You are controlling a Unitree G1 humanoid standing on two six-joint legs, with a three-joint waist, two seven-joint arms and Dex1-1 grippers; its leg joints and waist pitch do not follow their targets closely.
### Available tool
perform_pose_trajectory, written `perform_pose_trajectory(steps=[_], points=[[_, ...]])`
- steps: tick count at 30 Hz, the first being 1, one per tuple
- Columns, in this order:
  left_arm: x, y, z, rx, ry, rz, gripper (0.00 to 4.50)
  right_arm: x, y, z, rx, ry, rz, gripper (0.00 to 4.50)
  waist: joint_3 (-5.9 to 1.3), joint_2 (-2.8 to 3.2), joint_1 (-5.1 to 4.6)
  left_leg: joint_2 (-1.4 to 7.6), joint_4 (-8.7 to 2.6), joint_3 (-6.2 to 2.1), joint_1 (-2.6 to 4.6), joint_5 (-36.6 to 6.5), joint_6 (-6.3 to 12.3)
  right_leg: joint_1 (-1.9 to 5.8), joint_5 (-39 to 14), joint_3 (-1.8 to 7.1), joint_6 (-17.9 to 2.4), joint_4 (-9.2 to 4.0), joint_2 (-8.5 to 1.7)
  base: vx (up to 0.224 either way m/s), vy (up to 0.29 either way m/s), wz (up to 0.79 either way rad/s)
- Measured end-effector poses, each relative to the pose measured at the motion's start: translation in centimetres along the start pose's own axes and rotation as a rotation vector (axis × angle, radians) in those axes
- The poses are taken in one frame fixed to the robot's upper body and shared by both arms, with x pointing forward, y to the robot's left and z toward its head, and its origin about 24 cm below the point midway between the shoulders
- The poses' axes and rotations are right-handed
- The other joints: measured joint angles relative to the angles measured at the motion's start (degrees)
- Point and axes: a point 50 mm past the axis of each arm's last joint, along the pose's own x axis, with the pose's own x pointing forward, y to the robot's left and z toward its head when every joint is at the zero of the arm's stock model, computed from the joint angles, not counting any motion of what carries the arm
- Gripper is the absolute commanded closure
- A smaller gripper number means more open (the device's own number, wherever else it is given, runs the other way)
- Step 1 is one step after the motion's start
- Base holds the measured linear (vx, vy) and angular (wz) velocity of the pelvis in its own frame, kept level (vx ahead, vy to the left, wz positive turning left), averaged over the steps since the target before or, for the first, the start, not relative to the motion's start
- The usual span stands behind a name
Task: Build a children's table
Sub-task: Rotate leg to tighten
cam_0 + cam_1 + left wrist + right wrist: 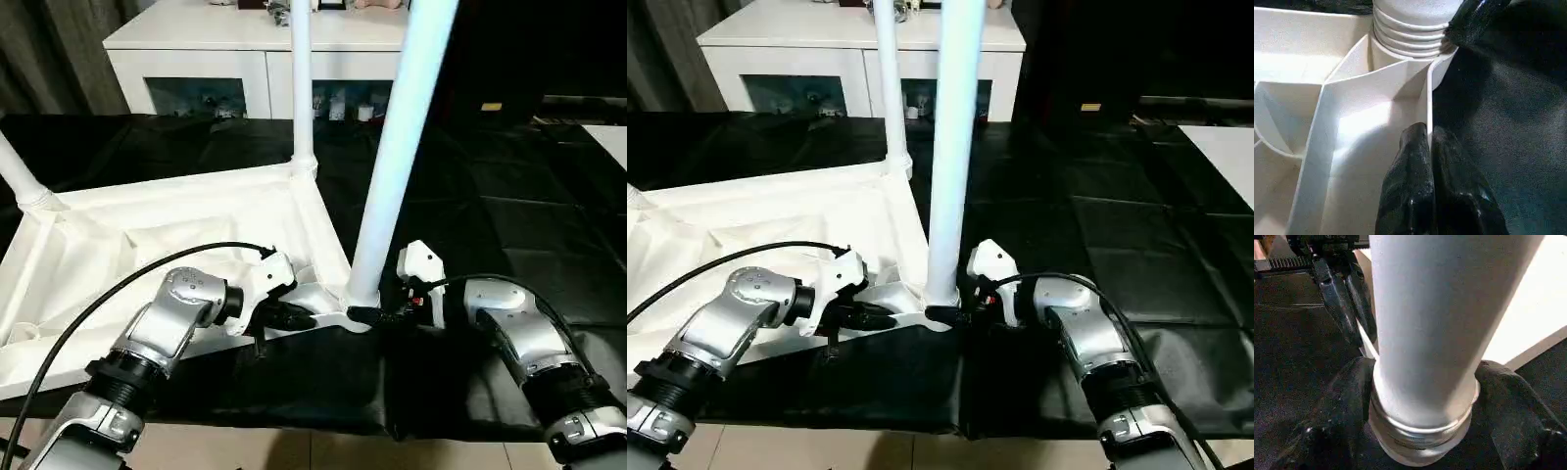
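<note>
The children's table top (147, 235) lies upside down on black cloth, ribs facing up. Three white legs stand in its corner sockets: a near one (402, 147), a far one (301, 78) and one at the left edge (20, 176). My left gripper (294, 315) is shut on the top's thin rim beside the near socket; in the left wrist view its fingers (1410, 161) pinch that wall. My right gripper (367, 315) is closed around the threaded base of the near leg (1440, 308), one finger (1342, 401) on each side.
A white cabinet (196, 49) with dark glass doors stands behind the work surface. Black cloth (509, 196) covers the surface to my right, where a flat white board (612, 137) shows at the edge. Bare floor (294, 450) runs along the near edge.
</note>
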Motion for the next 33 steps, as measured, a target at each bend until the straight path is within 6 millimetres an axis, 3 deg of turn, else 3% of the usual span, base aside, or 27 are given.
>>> perform_pose_trajectory(steps=[5,14,19,26,31,32,33], points=[[-0.1,0.0,0.0,0.0,0.003,0.002,4.5,0.2,0.1,0.0,0.008,-0.01,0.003,1.56,0.0,0.0,-0.01,0.0,0.0,0.0,0.0,0.0,0.0,0.0,0.01,0.0,-0.01,0.0,0.0,0.0,0.0,0.0],[-0.1,0.2,-0.1,-0.008,-0.002,0.026,4.5,0.6,0.3,-0.4,0.077,-0.059,-0.049,1.77,0.0,0.01,-0.05,0.0,0.0,-0.01,0.02,0.0,0.0,0.0,0.03,0.0,-0.05,0.0,0.01,0.0,0.0,0.0],[1.4,1.2,0.5,-0.028,-0.019,0.15,4.5,1.6,-0.2,-0.8,0.172,-0.093,-0.266,1.78,0.0,0.0,-0.25,-0.04,0.01,-0.01,0.24,0.0,-0.01,0.24,0.04,0.05,-0.06,-0.09,0.0,0.0,0.0,0.0],[5.3,2.6,2.7,-0.084,-0.018,0.395,4.5,4.5,-2.0,-0.2,0.283,-0.028,-0.732,1.78,-0.04,-0.05,-1.5,-0.13,0.01,-0.14,0.33,0.02,-0.05,0.44,-0.16,-0.03,0.26,-0.6,-0.02,0.0,0.0,0.0],[6.7,2.5,3.3,-0.067,-0.02,0.432,4.5,4.9,-2.2,-0.1,0.296,-0.014,-0.816,1.78,-0.15,0.11,-1.45,-0.3,-0.16,-0.22,0.34,0.02,-0.03,0.68,-0.16,-0.05,0.27,-1.21,-0.07,0.0,0.0,0.0],[6.7,2.5,3.3,-0.064,-0.021,0.431,4.5,4.9,-2.2,-0.2,0.293,-0.015,-0.816,1.22,-0.16,0.13,-1.4,-0.31,-0.16,-0.22,0.32,0.02,-0.03,0.68,-0.16,-0.04,0.27,-1.21,-0.08,0.0,0.0,0.0],[6.7,2.4,3.3,-0.058,-0.022,0.428,4.5,4.7,-2.1,-0.2,0.287,-0.016,-0.811,1.22,-0.17,0.16,-1.33,-0.31,-0.17,-0.22,0.31,0.02,-0.03,0.68,-0.16,-0.04,0.27,-1.21,-0.08,0.0,0.0,0.0]])
